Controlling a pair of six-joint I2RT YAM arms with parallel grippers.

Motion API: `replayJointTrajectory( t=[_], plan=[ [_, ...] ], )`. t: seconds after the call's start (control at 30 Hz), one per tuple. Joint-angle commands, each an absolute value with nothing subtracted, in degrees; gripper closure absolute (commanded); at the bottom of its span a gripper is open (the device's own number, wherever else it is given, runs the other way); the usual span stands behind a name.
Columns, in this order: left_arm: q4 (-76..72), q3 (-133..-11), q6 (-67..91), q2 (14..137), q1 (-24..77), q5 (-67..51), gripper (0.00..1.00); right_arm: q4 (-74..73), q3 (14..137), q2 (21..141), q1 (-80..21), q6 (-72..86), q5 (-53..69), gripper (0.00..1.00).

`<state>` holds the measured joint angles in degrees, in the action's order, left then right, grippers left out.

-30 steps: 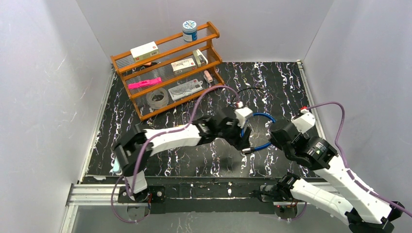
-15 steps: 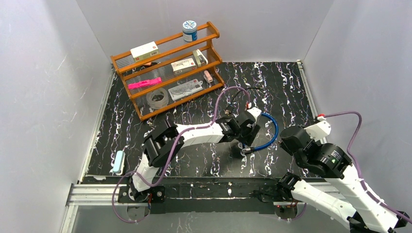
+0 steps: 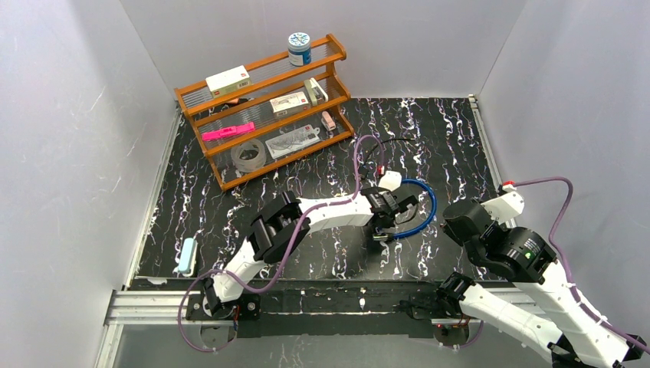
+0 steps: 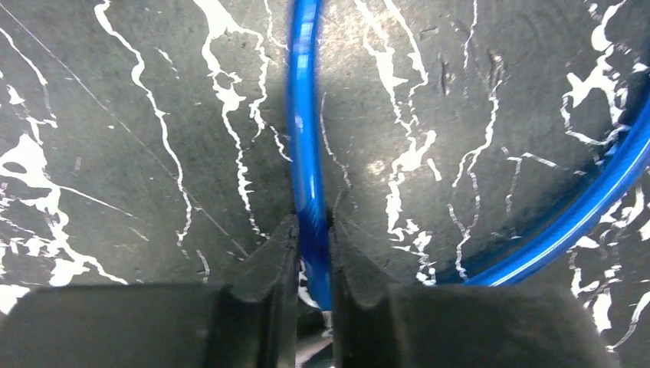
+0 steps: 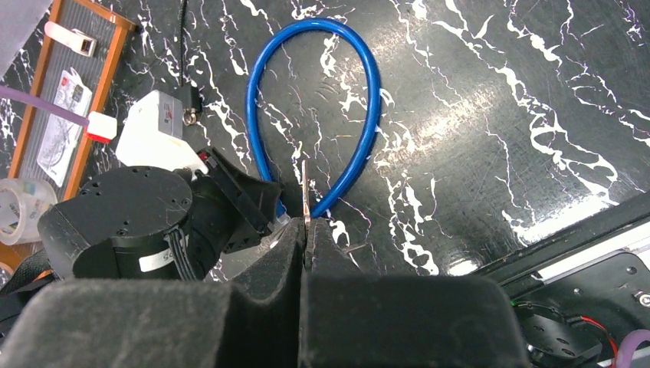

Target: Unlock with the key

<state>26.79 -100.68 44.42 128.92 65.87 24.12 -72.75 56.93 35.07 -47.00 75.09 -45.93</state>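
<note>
A blue cable lock (image 3: 426,204) lies in a loop on the black marbled table (image 3: 322,257). My left gripper (image 4: 313,230) is shut on the blue cable (image 4: 304,138) close to its near end, where a bit of silver metal (image 3: 381,237) shows below the fingers. In the right wrist view the loop (image 5: 369,115) lies ahead. My right gripper (image 5: 306,228) is shut on the key (image 5: 305,188), whose thin blade sticks up between the fingertips. It hovers just to the right of the left gripper. The lock's keyhole is hidden.
A wooden rack (image 3: 201,124) with boxes, a jar and a tape roll (image 3: 249,156) stands at the back left. A light blue object (image 3: 186,256) lies at the table's near left edge. A thin black cord (image 3: 391,142) lies behind the loop.
The left arm has come down and its gripper has closed on the blue cable. The right arm drew back slightly to the right with the key.
</note>
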Motion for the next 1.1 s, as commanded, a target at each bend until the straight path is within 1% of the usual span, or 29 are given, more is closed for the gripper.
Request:
replayJointTrajectory(
  t=[0.0,0.13,0.23,0.33,0.47,0.57,0.67,0.83,1.0,1.07],
  plan=[
    [35.91,-99.23,49.67,128.28,65.92,28.03,1.0,-71.95,59.48,35.52,-47.37,75.16,-47.06,0.99],
    [34.82,-92.9,52.49,121.06,65.92,30.56,1.0,-69.62,59.07,36.82,-47.37,73.55,-45.8,0.99],
    [30.56,-86.08,53.34,113.18,65.92,30.3,1.0,-67.53,58.52,38.18,-47.37,72.35,-45.06,0.99],
    [28.62,-80.09,55.95,105.08,65.87,33.37,1.0,-64.58,57.83,38.95,-47.32,71.32,-44.17,0.99],
    [29.79,-74.64,63.63,95.27,64.78,39.11,1.0,-58.7,56.01,39.26,-47.33,68.69,-41.86,0.99],
    [30.34,-71.34,70.54,90.08,63.76,42.92,1.0,-54.14,54.56,40.04,-47.36,66.27,-38.69,0.99],
    [32.04,-69.53,77.49,85.89,63.2,46.38,1.0,-49.48,52.87,40.25,-47.37,63.73,-35.66,0.99],
    [39.39,-70.84,88.47,81.72,63.17,51.63,1.0,-45.74,51.27,40.75,-47.31,62.84,-33.43,0.99],
    [42.54,-69.93,94.33,78.84,63.14,53.32,1.0,-42.51,50.79,42.12,-47.35,60.62,-30.68,0.99],
    [42.63,-68.43,96.89,77.25,63.13,53.63,1.0,-38.78,50.07,42.27,-47.35,58.26,-28.26,0.99]
  ],
)
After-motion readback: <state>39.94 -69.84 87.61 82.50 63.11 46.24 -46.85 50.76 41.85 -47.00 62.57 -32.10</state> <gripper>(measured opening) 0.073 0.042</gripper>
